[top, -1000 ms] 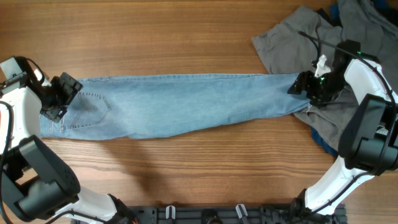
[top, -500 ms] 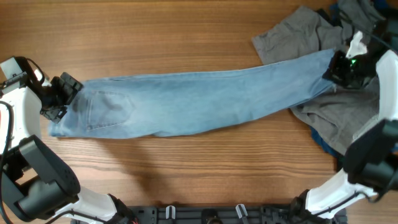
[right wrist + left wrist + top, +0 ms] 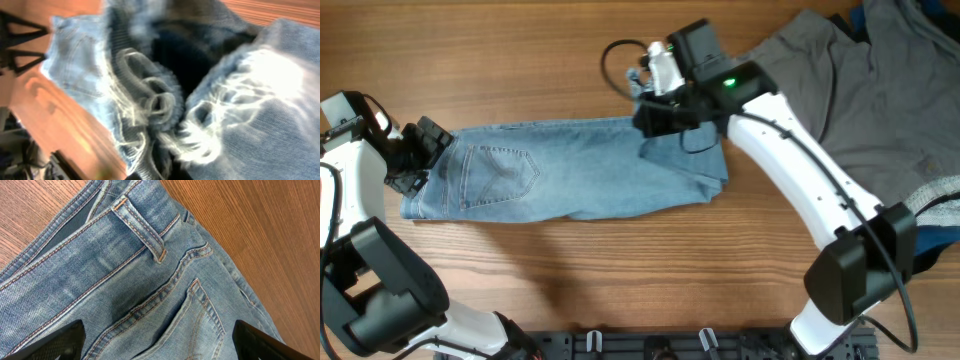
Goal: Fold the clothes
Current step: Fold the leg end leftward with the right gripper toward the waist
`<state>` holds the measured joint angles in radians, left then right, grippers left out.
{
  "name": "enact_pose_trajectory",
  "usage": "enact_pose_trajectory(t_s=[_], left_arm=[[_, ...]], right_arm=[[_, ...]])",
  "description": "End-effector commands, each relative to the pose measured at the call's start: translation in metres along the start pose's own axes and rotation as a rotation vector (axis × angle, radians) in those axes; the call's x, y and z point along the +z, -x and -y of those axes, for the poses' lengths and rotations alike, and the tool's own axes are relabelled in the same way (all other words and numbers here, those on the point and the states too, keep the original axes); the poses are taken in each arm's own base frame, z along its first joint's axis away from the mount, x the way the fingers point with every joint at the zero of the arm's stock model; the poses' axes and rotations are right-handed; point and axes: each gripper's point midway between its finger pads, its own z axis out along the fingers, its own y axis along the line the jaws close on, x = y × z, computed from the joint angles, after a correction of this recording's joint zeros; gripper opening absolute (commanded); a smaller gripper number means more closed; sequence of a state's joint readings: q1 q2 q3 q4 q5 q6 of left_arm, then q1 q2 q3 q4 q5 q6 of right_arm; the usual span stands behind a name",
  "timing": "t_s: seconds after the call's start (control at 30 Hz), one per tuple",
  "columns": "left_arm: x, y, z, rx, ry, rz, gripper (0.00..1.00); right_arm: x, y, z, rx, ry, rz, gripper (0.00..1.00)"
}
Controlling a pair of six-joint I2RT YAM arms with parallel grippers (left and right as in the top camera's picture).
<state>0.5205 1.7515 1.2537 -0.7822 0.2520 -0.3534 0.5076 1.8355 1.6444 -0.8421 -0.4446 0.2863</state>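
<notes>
At the waist end of the jeans (image 3: 560,180), far left, your left gripper (image 3: 412,160) sits w/ jaws spread about as wide as they go and nothing in them. Its wrist cam shows the belt loop (image 3: 142,227) and back pocket (image 3: 200,325) lying between the tips; can't tell if the tips touch the denim. Over the jeans' middle, your right gripper (image 3: 655,118) is clamped tight on the frayed hems (image 3: 165,110), bunched right up against its cam, w/ the legs doubled back and a fold at the jeans' right end. My read: 1st fold approx half done. The hems need carrying on to the waistband and laying flat, then prob one more fold. Right of the jeans, the grey garment (image 3: 860,100) lies spread out and unfolded, and the dark-blue garment (image 3: 860,16) pokes out at its top edge, so most of the job is left.
</notes>
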Motion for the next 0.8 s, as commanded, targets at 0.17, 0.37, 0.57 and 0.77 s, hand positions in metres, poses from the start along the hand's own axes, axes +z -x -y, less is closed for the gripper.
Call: enact_pose_trajectory(t_s=[0.17,0.37,0.57,0.77], left_arm=[[0.006,-0.004,-0.004,0.006,0.018,-0.017,0.94],[0.006,-0.004,-0.004,0.006,0.018,-0.017,0.94],[0.006,-0.004,-0.004,0.006,0.018,-0.017,0.94],[0.006,-0.004,-0.004,0.006,0.018,-0.017,0.94]], right_arm=[[0.079,-0.032,-0.033,0.019,0.040,-0.126,0.04],[0.102,-0.033,-0.085,-0.067,0.159,-0.091,0.04],[0.108,-0.037,-0.093,-0.066,0.170,-0.096,0.06],[0.108,-0.034,-0.096,-0.077,0.180,-0.082,0.10]])
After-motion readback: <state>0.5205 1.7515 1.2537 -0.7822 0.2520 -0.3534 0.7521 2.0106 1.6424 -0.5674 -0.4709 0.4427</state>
